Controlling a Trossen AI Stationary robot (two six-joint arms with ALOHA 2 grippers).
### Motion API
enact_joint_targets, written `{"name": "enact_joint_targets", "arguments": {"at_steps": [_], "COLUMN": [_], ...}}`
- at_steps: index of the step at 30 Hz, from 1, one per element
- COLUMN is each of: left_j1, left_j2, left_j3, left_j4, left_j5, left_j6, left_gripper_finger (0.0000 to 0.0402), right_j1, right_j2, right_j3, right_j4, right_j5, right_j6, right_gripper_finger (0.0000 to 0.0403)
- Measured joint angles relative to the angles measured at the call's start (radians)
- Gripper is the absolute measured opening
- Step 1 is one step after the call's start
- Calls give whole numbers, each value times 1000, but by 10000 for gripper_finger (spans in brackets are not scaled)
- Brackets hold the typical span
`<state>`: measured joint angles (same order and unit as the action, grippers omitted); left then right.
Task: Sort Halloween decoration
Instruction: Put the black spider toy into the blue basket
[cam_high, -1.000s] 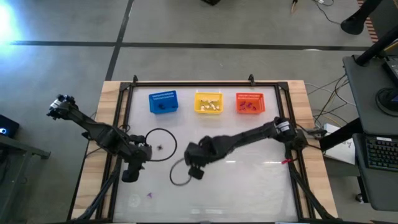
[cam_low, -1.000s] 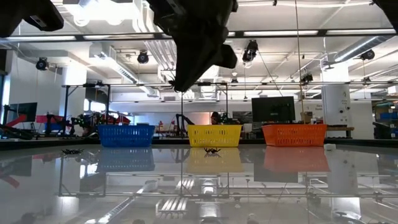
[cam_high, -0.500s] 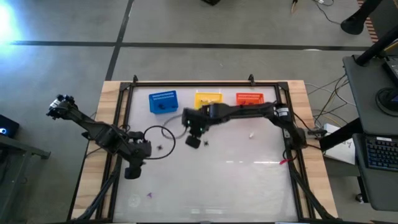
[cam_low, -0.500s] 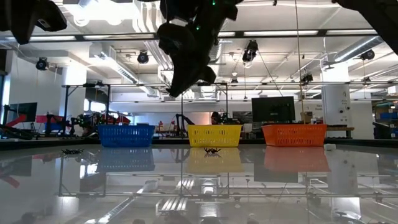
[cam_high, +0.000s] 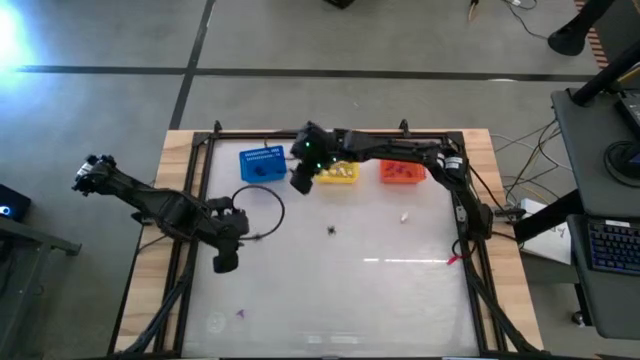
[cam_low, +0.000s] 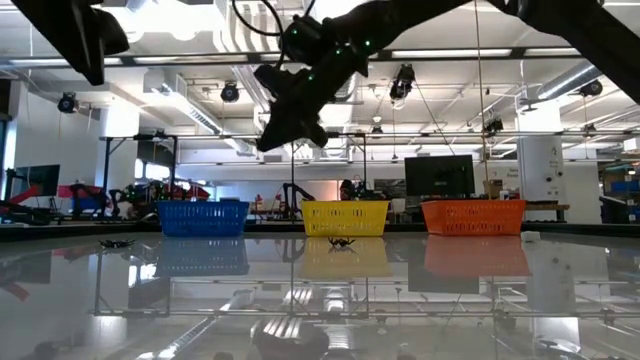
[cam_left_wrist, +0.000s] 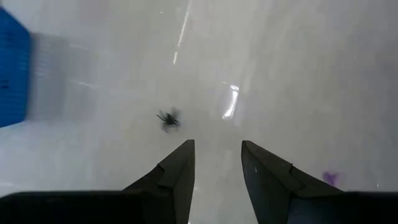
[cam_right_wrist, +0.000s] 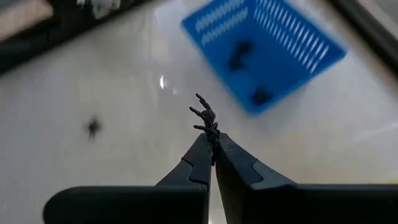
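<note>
Two dark arms work over a white desk seen from above. Three small baskets stand in a row along its far edge: a blue basket, a yellow basket and an orange basket.

The right gripper hangs in the air between the blue and yellow baskets, near the far edge. Its wrist view shows its jaws clenched on a black spider, whose legs stick out past the fingertips. Beyond it in that view, the blue basket holds two dark pieces. In the low view, this gripper sits high above the desk, over the gap between the blue and yellow baskets.

The left gripper is on the left side of the desk, closer to the near edge than the blue basket. Its jaws are released, with a clear gap between the two fingers. Its wrist view shows a second spider lying on the desk ahead of the fingers, apart from them.

A third spider lies near the middle of the desk. A whitish piece lies on the desk in front of the orange basket. A purple piece lies near the front left corner. The yellow basket holds pale pieces and the orange basket holds purple ones.
</note>
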<state>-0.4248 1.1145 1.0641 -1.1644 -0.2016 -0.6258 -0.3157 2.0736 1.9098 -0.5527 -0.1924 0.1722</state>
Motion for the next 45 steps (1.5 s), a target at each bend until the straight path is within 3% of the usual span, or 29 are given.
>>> {"name": "enact_joint_targets", "arguments": {"at_steps": [17, 36, 45], "left_j1": [201, 217, 217], "left_j2": [-30, -26, -26], "left_j3": [0, 0, 0], "left_j4": [-13, -6, -7], "left_j5": [-89, -88, -88], "left_j6": [45, 41, 58], "left_gripper_finger": [114, 114, 114], "right_j1": [-72, -73, -73], "right_j2": [118, 202, 202], "right_j3": [0, -1, -1], "right_j4": [316, 449, 478], "right_j5": [-30, -96, -96], "right_j6": [71, 132, 121], "right_gripper_finger": [8, 9, 65]}}
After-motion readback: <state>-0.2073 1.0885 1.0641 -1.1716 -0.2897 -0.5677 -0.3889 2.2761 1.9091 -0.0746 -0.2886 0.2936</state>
